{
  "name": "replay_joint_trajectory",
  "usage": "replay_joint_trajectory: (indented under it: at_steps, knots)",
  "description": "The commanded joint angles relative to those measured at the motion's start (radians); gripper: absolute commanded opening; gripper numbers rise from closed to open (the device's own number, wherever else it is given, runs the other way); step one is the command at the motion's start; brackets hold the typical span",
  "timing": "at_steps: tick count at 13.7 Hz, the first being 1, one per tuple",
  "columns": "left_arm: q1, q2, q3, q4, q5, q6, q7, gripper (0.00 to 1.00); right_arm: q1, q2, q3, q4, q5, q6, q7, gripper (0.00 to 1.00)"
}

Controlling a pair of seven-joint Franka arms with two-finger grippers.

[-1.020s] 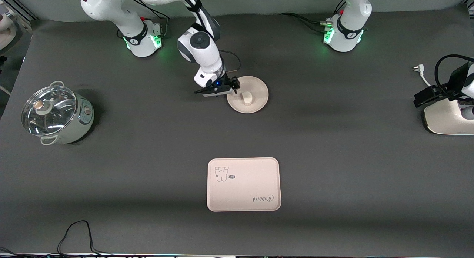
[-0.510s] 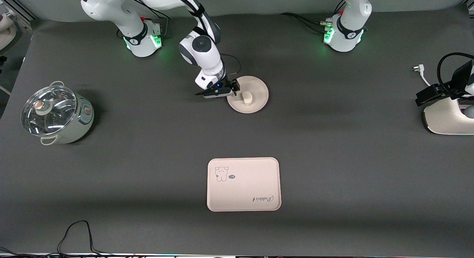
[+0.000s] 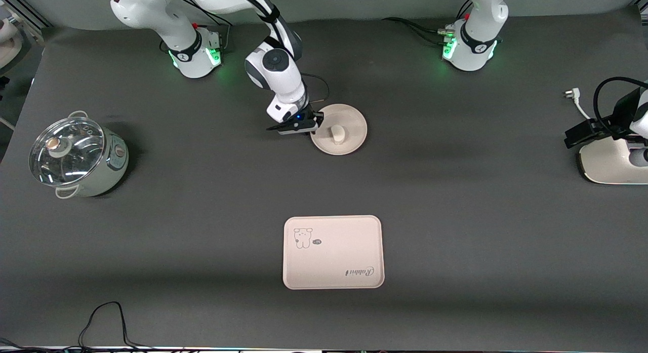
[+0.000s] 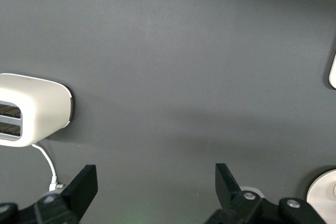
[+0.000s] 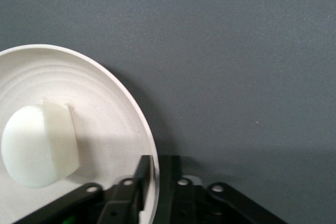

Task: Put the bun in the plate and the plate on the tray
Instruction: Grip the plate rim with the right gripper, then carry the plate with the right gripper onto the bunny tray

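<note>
The small white bun point(image 3: 337, 134), rounded on one side and flat-cut on the other, sits inside the round cream-white plate point(image 3: 354, 121) with a raised rim, which rests on the dark grey table point(image 3: 455, 216) between the 2 arm bases. The right gripper point(image 3: 317, 123) is down at the plate's edge on the side toward the right arm's end of the table. In the right wrist view its 2 black fingers point(image 5: 142, 174) are nearly closed on the plate's rim point(image 5: 149, 182), one inside and one outside the rim, with the bun point(image 5: 39, 145) lying just beside them in the dish. The plate stays flat on the table.

The cream rectangular tray point(image 3: 332, 252) with rounded corners, a cartoon animal drawing and "Rabbit" script lies nearer to the front camera than the plate, well apart from it.

The left gripper point(image 4: 156, 190) waits above the table at the left arm's end, its fingers spread wide with nothing between them, near a white toaster point(image 4: 31, 109). A pale green pot with a glass lid point(image 3: 76, 155) stands at the right arm's end.
</note>
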Motion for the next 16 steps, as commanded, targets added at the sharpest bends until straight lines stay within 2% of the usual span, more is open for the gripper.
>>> replay_joint_trajectory:
  at_steps: [1, 5, 7, 10, 12, 14, 16]
  knots:
    - [-0.006, 0.036, -0.004, 0.031, 0.037, -0.003, 0.004, 1.00, 0.015, 0.002, -0.009, 0.007, 0.021, 0.012, 0.016, 0.00]
    - [0.009, 0.036, 0.003, 0.031, 0.017, 0.014, 0.004, 1.00, 0.004, -0.015, -0.013, 0.007, 0.022, 0.011, 0.022, 0.00]
    - [0.006, 0.036, 0.003, 0.031, 0.019, 0.009, 0.004, 1.00, -0.036, -0.094, -0.019, 0.007, 0.022, -0.006, 0.013, 0.00]
    - [0.005, 0.036, 0.002, 0.036, 0.019, 0.014, 0.004, 1.00, -0.094, -0.232, -0.019, 0.019, 0.024, -0.112, 0.000, 0.00]
    - [0.003, 0.035, 0.002, 0.036, 0.019, 0.014, -0.001, 1.00, -0.100, -0.283, -0.019, 0.046, 0.079, -0.173, -0.019, 0.00]
    - [0.003, 0.036, 0.002, 0.034, 0.019, 0.014, -0.002, 1.00, -0.100, -0.285, -0.022, 0.100, 0.164, -0.225, -0.078, 0.00]
    - [0.006, 0.036, 0.002, 0.034, 0.019, 0.014, -0.005, 1.00, -0.119, -0.259, -0.022, 0.138, 0.168, -0.241, -0.084, 0.00]
